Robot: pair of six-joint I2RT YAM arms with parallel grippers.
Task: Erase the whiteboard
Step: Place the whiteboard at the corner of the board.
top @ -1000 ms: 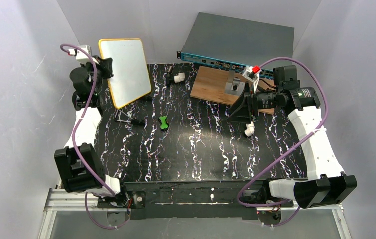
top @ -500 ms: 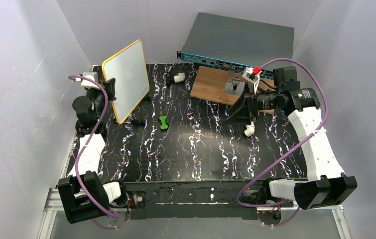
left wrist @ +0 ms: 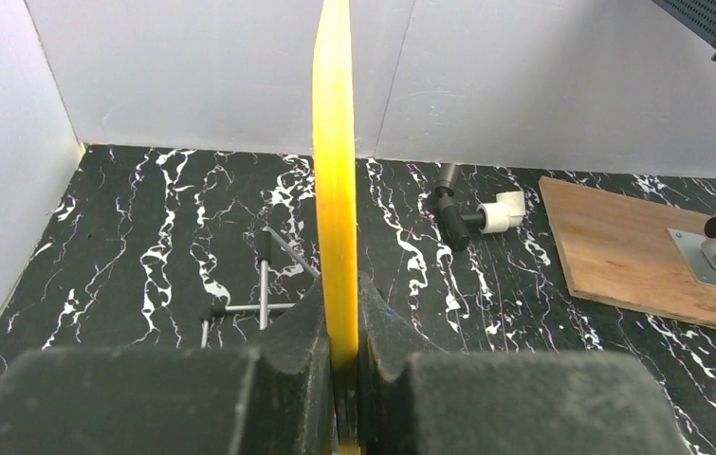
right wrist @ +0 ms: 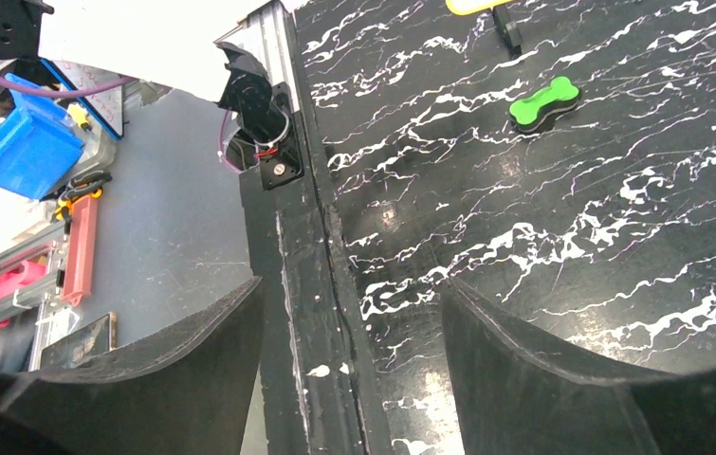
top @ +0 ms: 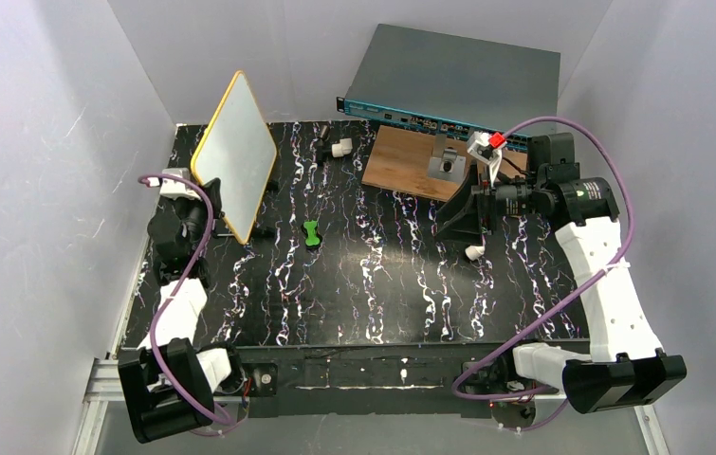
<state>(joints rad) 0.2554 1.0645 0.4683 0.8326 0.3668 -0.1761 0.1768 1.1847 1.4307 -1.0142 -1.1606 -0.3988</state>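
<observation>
1. The whiteboard [top: 235,147] is at the far-left corner of the table [top: 382,284], stood up on edge. Its long axis runs roughly 6-to-12 in the top view and its white face is turned toward 3 o'clock. We see no red marks on that face. We can't tell if its lower corner touches the table.
2. The left gripper [left wrist: 342,327] is clamped on the board's lower yellow rim. Its wrist view shows the rim edge-on, squeezed from both sides, rising to 12.
3. The green bone-shaped block [top: 311,232], which we take for the eraser, lies flat at about 3 o'clock from the board's lower corner. It is near the board but apart from it, long axis roughly 12-to-6.
4. The right gripper [top: 458,213] has its jaws spread wide with nothing between them. The block is at 9 o'clock from it in the top view, well apart.
5. Our call: the left arm is nearer the block but occupied, so the pick falls to the right arm, reaching toward 9.
</observation>
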